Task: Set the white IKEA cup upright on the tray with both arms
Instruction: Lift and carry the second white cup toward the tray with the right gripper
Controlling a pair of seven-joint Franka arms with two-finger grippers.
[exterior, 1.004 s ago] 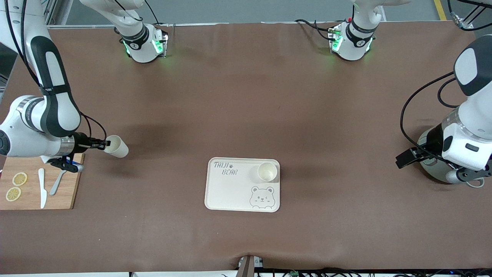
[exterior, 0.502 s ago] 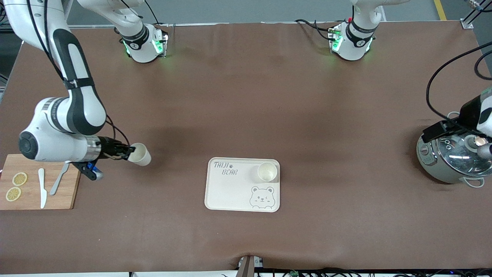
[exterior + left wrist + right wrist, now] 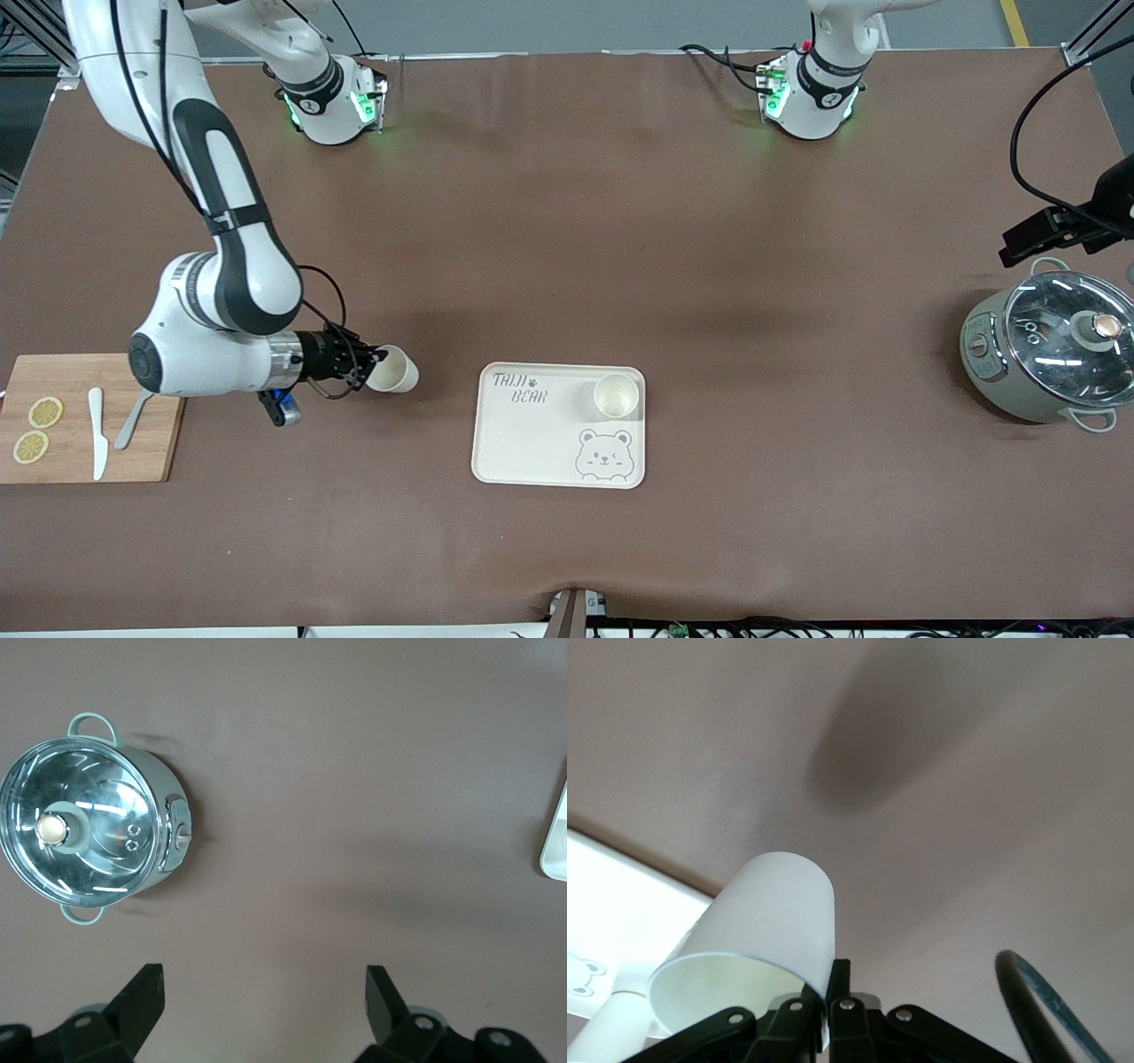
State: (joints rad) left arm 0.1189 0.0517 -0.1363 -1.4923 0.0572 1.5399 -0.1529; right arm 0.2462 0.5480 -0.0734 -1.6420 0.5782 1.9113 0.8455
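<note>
One upright cup (image 3: 617, 395) on tray (image 3: 532, 443)

Matt white cup (image 3: 392, 369); matt cream tray (image 3: 532, 443); wooden board (image 3: 151, 443); glossy pot lid (image 3: 1067, 332).

We see the right arm's black gripper (image 3: 368, 369) pinching the rim of a white cup (image 3: 392, 369) held on its side over the brown table (image 3: 567, 221). Past the cup's base lies the cream rectangular tray (image 3: 532, 443), where a second white cup (image 3: 616, 395) stands upright. Back along that arm sits a wooden cutting board (image 3: 151, 452). The left arm's black gripper (image 3: 1032, 239) hangs above a grey lidded pot (image 3: 1050, 357).
</note>
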